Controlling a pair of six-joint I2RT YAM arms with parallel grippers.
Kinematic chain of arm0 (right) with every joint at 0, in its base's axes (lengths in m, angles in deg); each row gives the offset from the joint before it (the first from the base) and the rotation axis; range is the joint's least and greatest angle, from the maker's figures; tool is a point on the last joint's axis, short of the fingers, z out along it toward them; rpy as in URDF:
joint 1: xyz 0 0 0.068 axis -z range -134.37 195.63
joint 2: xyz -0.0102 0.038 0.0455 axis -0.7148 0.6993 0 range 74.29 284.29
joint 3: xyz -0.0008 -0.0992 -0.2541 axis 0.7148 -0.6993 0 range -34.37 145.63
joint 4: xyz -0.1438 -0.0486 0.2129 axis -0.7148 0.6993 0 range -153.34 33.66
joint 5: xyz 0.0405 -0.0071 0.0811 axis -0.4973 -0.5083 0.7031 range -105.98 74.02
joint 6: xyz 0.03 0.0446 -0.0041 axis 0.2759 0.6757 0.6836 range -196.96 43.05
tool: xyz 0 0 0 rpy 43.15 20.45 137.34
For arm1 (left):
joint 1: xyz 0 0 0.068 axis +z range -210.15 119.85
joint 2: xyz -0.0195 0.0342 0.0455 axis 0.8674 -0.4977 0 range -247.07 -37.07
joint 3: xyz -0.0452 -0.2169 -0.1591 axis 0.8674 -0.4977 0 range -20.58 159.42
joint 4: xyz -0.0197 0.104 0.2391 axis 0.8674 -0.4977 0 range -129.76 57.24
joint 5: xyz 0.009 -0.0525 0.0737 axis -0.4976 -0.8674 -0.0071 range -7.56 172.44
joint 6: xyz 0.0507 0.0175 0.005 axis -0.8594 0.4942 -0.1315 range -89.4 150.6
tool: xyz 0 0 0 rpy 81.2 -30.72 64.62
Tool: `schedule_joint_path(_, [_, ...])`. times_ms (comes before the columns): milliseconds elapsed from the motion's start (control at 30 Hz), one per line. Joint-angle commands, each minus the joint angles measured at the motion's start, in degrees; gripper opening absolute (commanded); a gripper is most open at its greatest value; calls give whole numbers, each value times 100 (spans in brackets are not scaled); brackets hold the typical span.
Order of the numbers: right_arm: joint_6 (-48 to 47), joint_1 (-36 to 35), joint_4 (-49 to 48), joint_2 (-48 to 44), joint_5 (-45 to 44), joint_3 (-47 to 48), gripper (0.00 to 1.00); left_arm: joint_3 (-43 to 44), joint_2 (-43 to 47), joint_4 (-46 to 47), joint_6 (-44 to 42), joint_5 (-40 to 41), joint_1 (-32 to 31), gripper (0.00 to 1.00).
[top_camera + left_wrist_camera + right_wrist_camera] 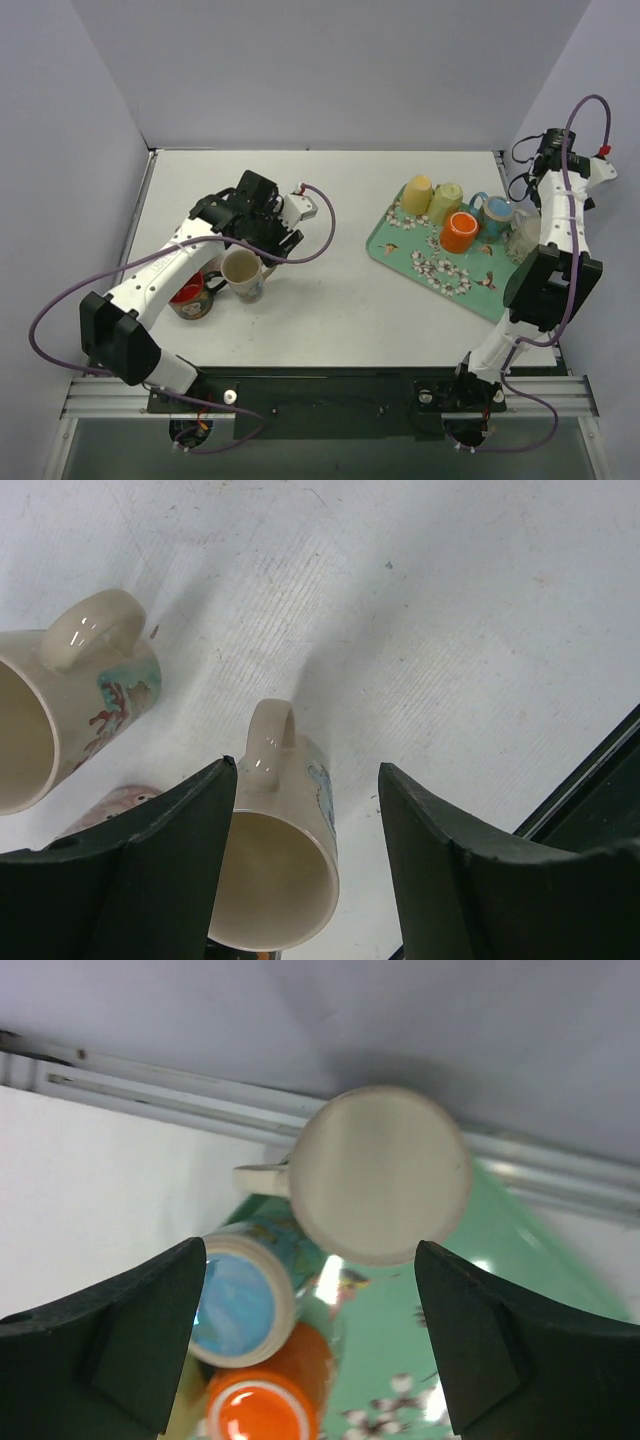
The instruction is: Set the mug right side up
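A green flowered tray [392, 240] sits at the right side of a white table [340, 310]. At the tray's far right corner stands the task's thing, a pale cream mug [385, 1175], upside down with its flat base facing up and its handle [262, 1178] pointing toward the tray's far edge. The right gripper [310, 1250] hangs above this mug with its claw wide: one dark finger shows on each side, with a clear gap to the mug, and nothing is held.

Further in on the tray, just beside the cream mug, a blue mug [240, 1305] also stands upside down, and an orange mug [258, 1415] is close to it. A yellow mug [417, 193] and a light green mug [446, 200] stand at the tray's far left corner.

Well to the left of the tray, off it, the left gripper [308, 768] is spread wide over an upright cream mug [280, 880], holding nothing. A second cream mug [60, 710] and a red mug [190, 298] are just beside that one.
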State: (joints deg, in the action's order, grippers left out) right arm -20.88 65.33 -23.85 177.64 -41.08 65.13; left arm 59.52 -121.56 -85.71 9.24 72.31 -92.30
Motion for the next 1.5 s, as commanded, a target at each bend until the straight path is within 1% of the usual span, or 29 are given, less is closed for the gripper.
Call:
schedule_joint_path(0, [-2633, 77, 104, 80, -802, 123, 80, 261, -147, -40, 45, -138, 50, 69])
schedule_joint_path(67, [-2917, 139, -45, -7, -900, -193, 80, 305, -252, -40, 62, -138, 50, 69])
schedule_joint_path(100, [-2988, 209, -298, -112, -717, -534, 80, 322, -296, -49, 54, -130, 50, 69])
schedule_joint_path(133, [-3101, 261, -475, -183, -219, -720, 80, 357, -322, -66, 54, -103, 50, 68])
schedule_joint_path(167, [-3163, 375, -929, -279, 116, -1105, 79, 375, -340, -58, 54, -86, 50, 69])
schedule_joint_path(200, [-3312, 437, -1143, -324, 633, -1283, 77, 393, -358, -58, 45, -59, 50, 69])
schedule_joint_path(233, [-3357, 473, -1501, -350, 856, -1554, 77, 384, -367, -32, 53, -50, 50, 68])
schedule_joint_path(267, [-3436, 508, -1644, -342, 1223, -1661, 76, 384, -375, -5, 54, -24, 50, 69])
schedule_joint_path(333, [-3611, 526, -2014, -290, 1577, -1846, 76, 358, -358, -5, 54, -24, 50, 69])
schedule_joint_path(433, [-3639, 543, -2015, -184, 1500, -1943, 75, 279, -297, 4, 27, 20, 59, 69])
schedule_joint_path(467, [-3613, 587, -2015, -201, 1595, -2100, 75, 261, -288, 4, 18, 20, 67, 69])
schedule_joint_path(567, [-3551, 622, -2103, -455, 1798, -2470, 73, 235, -218, 21, -8, 29, 85, 69])
schedule_joint_path(600, [-3525, 605, -2094, -508, 1781, -2645, 71, 243, -191, 21, -25, 29, 94, 69])
schedule_joint_path(700, [-3332, 596, -1797, -920, 1317, -2936, 69, 261, -121, -5, -69, -50, 138, 69])
schedule_joint_path(767, [-3331, 570, -1664, -1184, 1201, -3191, 68, 270, -85, -23, -78, -68, 155, 69])
schedule_joint_path(1000, [-3287, 447, -1452, -2010, 1534, -4051, 69, 322, 11, -93, -157, -129, 234, 69])
schedule_joint_path(1067, [-3235, 315, -1435, -2282, 1754, -4324, 69, 393, 29, -119, -175, -200, 269, 69])
schedule_joint_path(1167, [-3269, -96, -1286, -2661, 1904, -4606, 68, 428, 46, -137, -175, -235, 305, 69])
schedule_joint_path(1233, [-3400, -369, -1005, -2881, 1878, -4520, 69, 446, 55, -137, -201, -296, 331, 69])
schedule_joint_path(1267, [-3506, -493, -717, -2978, 1834, -4449, 69, 454, 64, -137, -201, -331, 340, 69])
schedule_joint_path(1333, [-3742, -590, -355, -3127, 1816, -4168, 69, 446, 73, -128, -201, -349, 358, 69])
schedule_joint_path(1467, [-4305, -704, 85, -3093, 1878, -3264, 73, 393, 152, -67, -166, -367, 366, 69])
